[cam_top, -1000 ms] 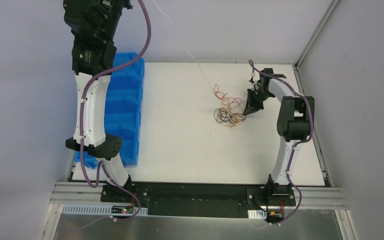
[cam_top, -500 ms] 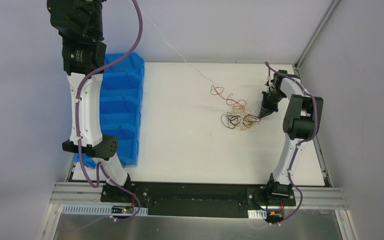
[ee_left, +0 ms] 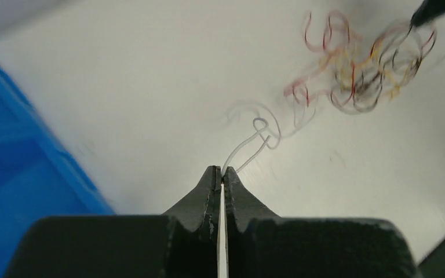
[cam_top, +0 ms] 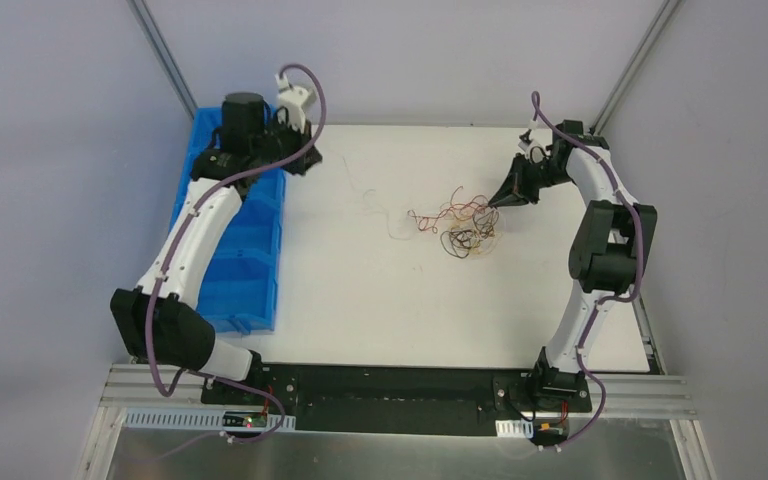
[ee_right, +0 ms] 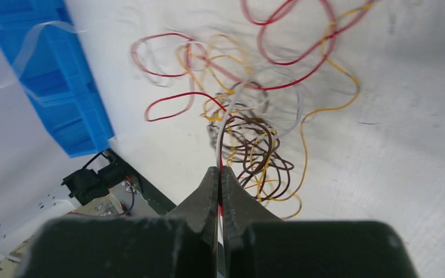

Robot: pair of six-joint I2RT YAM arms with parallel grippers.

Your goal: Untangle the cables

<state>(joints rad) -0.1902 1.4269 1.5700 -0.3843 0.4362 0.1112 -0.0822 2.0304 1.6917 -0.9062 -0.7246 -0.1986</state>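
The cables [cam_top: 458, 224] are a small tangle of thin red, orange-yellow, black and white wires on the white table [cam_top: 360, 290], right of centre. My right gripper [cam_top: 498, 201] is at the tangle's right edge, shut on a red and a white wire of it [ee_right: 225, 124]; the fingertips [ee_right: 211, 176] are pressed together. My left gripper [cam_top: 310, 160] is raised by the blue bins, shut on a thin white wire [ee_left: 249, 145] that curls towards the tangle [ee_left: 365, 69]. That white wire lies faint on the table [cam_top: 378, 207].
A row of blue bins [cam_top: 245, 250] runs along the table's left edge, under my left arm; it shows in the left wrist view [ee_left: 17, 168] and the right wrist view [ee_right: 58, 81]. Grey walls enclose the table.
My left arm has come down from high at the back left to a lower place beside the bins; the white wire went slack. My right gripper rose a little, and the tangle stayed about where it was.
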